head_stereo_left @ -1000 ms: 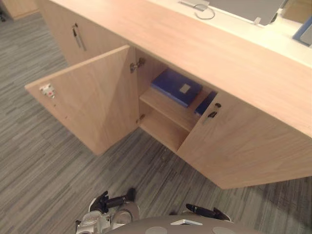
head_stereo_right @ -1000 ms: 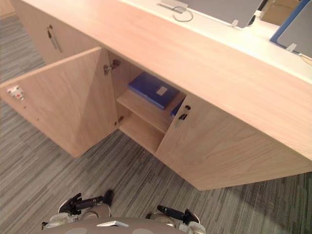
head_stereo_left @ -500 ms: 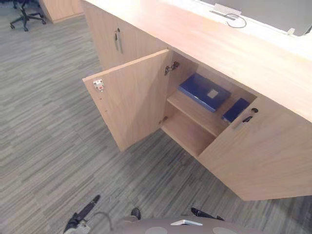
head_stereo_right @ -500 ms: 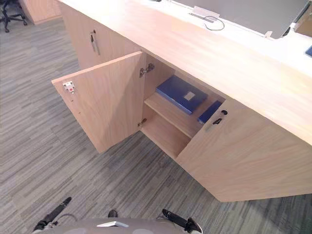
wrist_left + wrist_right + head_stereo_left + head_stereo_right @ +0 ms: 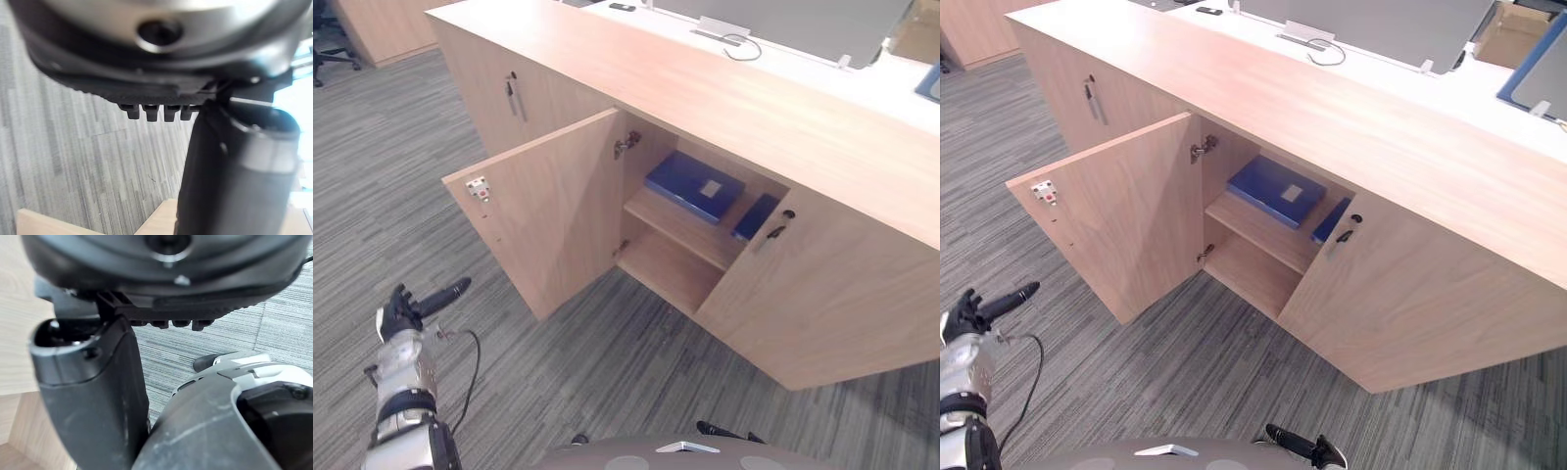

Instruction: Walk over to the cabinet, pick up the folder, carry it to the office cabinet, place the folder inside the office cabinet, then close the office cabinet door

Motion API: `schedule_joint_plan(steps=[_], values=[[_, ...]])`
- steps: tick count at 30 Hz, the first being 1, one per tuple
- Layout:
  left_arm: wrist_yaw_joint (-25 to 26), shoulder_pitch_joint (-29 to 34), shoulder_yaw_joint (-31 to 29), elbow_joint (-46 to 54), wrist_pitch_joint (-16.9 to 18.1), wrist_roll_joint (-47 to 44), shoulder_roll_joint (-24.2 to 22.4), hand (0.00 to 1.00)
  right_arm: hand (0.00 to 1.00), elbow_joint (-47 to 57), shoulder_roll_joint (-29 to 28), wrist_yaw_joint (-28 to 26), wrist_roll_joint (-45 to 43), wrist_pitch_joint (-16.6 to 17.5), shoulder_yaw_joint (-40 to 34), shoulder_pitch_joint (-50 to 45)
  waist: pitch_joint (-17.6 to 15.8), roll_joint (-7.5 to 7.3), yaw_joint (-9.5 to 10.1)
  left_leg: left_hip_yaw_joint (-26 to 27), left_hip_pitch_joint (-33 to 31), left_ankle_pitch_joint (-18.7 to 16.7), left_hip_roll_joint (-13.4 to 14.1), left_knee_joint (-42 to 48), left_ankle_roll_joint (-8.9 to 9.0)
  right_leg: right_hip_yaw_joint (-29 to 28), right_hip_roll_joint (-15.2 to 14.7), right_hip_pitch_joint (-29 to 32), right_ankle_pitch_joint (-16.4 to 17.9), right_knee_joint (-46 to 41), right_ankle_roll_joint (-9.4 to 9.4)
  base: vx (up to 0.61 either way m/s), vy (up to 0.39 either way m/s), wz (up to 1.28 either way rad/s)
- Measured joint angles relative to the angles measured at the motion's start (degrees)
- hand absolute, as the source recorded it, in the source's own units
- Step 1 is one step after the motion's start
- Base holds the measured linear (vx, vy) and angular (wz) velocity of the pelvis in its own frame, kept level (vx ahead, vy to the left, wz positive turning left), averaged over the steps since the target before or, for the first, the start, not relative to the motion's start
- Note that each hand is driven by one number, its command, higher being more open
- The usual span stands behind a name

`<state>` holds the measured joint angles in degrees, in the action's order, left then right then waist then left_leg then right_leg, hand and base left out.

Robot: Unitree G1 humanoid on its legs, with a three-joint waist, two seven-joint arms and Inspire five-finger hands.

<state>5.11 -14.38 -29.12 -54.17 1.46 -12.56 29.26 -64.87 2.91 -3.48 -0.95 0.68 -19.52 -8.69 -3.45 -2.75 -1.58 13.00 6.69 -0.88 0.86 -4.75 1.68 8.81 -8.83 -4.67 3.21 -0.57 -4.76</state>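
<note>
Blue folder (image 5: 693,186) lies flat on the upper shelf (image 5: 677,221) inside the cabinet (image 5: 705,88); pale label (image 5: 711,188) on its cover, print too small to read; a second blue item (image 5: 756,216) sits just beside it, partly behind the right door (image 5: 822,294). Left door (image 5: 558,215) stands wide open; small white catch (image 5: 478,186) with a red mark near its top corner. Left hand (image 5: 403,311) low over the carpet (image 5: 607,362), well apart from the door, fingers straight, holding nothing; right hand (image 5: 1301,446) by the robot's body, fingers relaxed, empty.
</note>
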Motion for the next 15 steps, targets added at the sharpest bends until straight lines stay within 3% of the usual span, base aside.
schedule_joint_plan(steps=[7,15], values=[[-0.45,-11.03,4.10,-8.20,0.04,-0.54,4.32,1.00,1.00,0.31,0.03,-0.37,-2.61,0.32,-0.27,-0.21,-0.10,0.43,-0.44,3.99,-0.06,-0.30,0.42,0.01,0.45,-4.20,0.67,2.76,-0.92,-0.04,-0.13,-0.06,-0.016,-0.31],[-0.83,-15.18,9.25,-12.72,-0.39,-0.50,6.02,1.00,1.00,0.56,-0.39,-1.17,-6.70,1.35,-1.66,-1.80,0.04,1.32,-1.77,7.42,0.74,-0.71,1.26,0.03,1.02,-7.83,1.92,3.97,-1.58,-0.06,0.20,-0.02,-0.030,-0.28]])
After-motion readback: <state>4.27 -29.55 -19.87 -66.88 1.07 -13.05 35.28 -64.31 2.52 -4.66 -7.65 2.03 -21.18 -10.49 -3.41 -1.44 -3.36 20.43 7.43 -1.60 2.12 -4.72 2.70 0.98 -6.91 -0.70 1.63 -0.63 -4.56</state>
